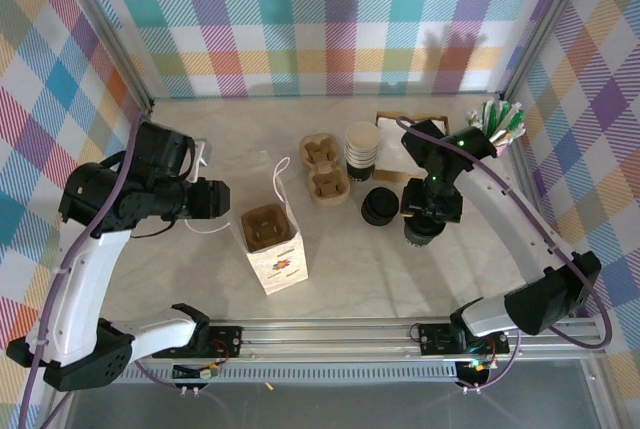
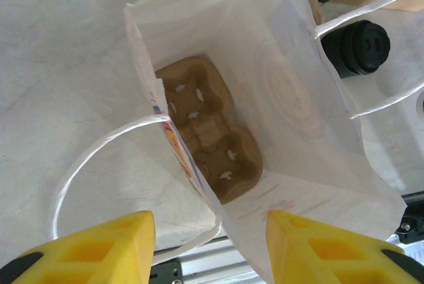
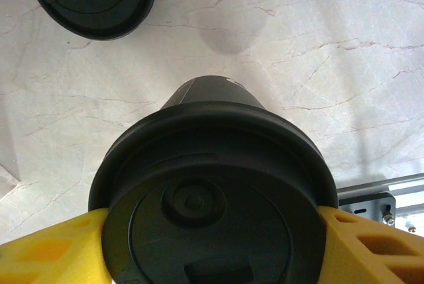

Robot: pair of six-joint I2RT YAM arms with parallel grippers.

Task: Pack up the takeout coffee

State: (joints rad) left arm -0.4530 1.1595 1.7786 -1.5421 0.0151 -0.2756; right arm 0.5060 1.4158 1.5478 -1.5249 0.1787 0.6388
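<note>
On your desk, the white paper bag is standing open left of centre, toward the near edge. Your left tool is hovering at its rim, fingers apart and gripping nothing. Your right tool is clamping the takeout coffee at its black lid over the desk's right half, just beside the loose lid stack.

I see a pale, marble-veined surface. A white paper bag stands upright on it left of centre, mouth open. Behind the bag lies one brown cardboard two-cup carrier. Just right of it stands a stack of white-rimmed cups, with a low stack of black lids in front. A holder of green-and-white sticks sits far right. I cannot tell whether the takeout coffee touches the surface.
</note>
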